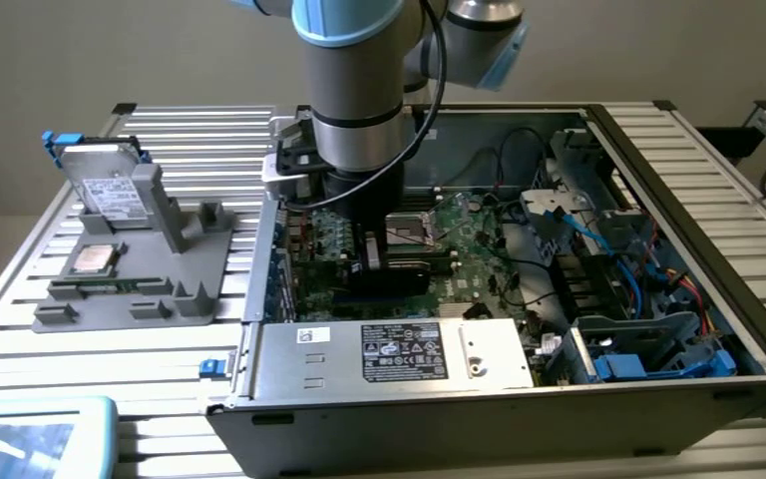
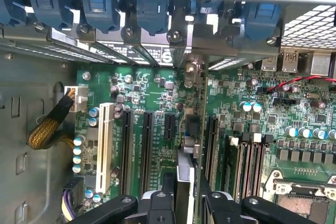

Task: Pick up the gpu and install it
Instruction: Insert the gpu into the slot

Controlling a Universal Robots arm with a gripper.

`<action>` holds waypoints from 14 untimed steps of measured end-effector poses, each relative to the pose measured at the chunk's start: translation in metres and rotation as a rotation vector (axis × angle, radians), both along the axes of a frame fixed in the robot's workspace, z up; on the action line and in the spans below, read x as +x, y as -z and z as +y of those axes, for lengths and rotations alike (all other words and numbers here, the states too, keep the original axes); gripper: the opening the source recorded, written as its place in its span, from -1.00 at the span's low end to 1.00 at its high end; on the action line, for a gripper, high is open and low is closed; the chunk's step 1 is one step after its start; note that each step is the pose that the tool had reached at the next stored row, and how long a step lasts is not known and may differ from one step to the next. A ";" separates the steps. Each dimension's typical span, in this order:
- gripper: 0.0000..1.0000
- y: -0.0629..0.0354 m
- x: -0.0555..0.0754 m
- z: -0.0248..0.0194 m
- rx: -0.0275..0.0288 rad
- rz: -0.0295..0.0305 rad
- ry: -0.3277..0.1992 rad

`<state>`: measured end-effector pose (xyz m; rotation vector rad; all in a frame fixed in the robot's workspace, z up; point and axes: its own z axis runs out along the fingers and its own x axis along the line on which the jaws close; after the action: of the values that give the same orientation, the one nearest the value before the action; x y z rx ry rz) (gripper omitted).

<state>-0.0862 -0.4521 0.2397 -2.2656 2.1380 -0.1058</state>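
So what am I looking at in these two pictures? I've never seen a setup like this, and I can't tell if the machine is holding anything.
It's a single robot arm reaching down into an open computer case that lies on its side on a slatted metal table. The exterior view is from a camera standing off the arm; the wrist view is from a camera on the arm's wrist, looking down past its gripper at the green motherboard.

In the wrist view the gripper is shut on a thin card seen edge-on, the gpu, standing upright over the row of long black slots. Whether it is fully seated I can't tell.

On the table at the exterior view's left, a grey holder carries a silver hard drive standing up and a square chip.
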 end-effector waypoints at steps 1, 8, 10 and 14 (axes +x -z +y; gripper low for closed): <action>-0.45 0.0001 0.000 0.0000 0.0001 0.0000 0.000; -0.45 0.0002 -0.001 0.0000 0.0003 0.0000 0.000; -0.45 0.0002 -0.001 0.0000 0.0001 0.0000 0.000; -0.45 0.0002 -0.001 0.0000 0.0001 0.0000 0.000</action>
<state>-0.0872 -0.4521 0.2395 -2.2656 2.1379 -0.1056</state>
